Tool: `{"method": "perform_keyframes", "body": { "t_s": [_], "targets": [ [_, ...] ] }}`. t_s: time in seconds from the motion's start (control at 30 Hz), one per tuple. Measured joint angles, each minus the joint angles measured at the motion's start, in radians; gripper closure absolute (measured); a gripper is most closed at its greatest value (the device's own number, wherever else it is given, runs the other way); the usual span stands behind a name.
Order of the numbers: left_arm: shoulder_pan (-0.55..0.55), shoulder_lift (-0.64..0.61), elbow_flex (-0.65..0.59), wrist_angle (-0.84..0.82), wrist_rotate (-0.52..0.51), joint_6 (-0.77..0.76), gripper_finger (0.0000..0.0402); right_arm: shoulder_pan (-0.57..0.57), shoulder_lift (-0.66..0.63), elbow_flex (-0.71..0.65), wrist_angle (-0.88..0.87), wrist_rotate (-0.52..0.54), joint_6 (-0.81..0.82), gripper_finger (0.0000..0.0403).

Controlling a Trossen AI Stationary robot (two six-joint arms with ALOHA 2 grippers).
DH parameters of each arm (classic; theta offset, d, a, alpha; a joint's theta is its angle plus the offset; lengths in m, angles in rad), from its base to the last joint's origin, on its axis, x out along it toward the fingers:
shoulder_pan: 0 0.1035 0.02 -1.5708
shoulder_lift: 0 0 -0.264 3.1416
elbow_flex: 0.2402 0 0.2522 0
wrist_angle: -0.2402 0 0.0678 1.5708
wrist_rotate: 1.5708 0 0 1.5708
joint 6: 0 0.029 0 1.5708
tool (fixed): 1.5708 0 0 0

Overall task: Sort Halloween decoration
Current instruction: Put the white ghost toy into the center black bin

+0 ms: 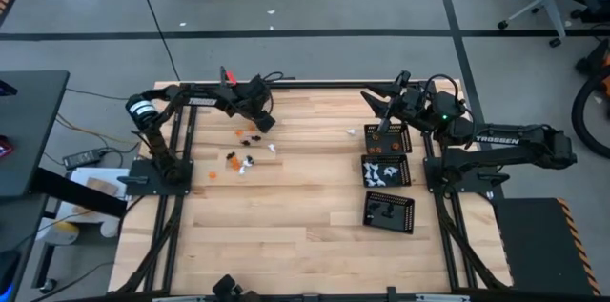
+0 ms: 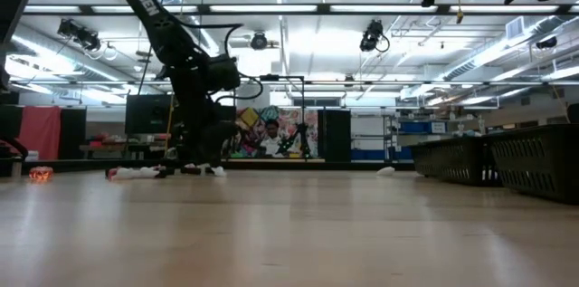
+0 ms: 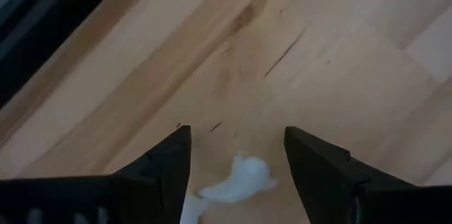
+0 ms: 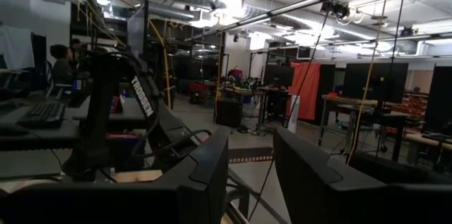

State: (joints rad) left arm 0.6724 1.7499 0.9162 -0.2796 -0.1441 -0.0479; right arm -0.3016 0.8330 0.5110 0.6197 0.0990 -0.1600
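The Halloween decoration (image 1: 243, 148) lies scattered on the wooden surface (image 1: 295, 226), at about ten o'clock from its centre: tiny white, orange and black pieces. The left gripper (image 3: 236, 155) hangs low there, jaws apart around one white piece (image 3: 236, 181). These pieces look light, rigid and easily flicked away; a centred pinch across the body seems safest. The right gripper (image 4: 251, 157) waits raised at two o'clock over the trays (image 1: 389, 211), jaws apart and empty.
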Motion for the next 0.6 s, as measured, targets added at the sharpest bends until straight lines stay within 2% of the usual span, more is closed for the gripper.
{"method": "perform_keyframes", "body": {
  "t_s": [0.6],
  "targets": [
    [-0.018, 0.005, 0.003, -0.064, 0.030, 0.005, 0.0194, 0.000, 0.000, 0.000, 0.000, -0.005, 0.004, 0.0284]
  ]
}}
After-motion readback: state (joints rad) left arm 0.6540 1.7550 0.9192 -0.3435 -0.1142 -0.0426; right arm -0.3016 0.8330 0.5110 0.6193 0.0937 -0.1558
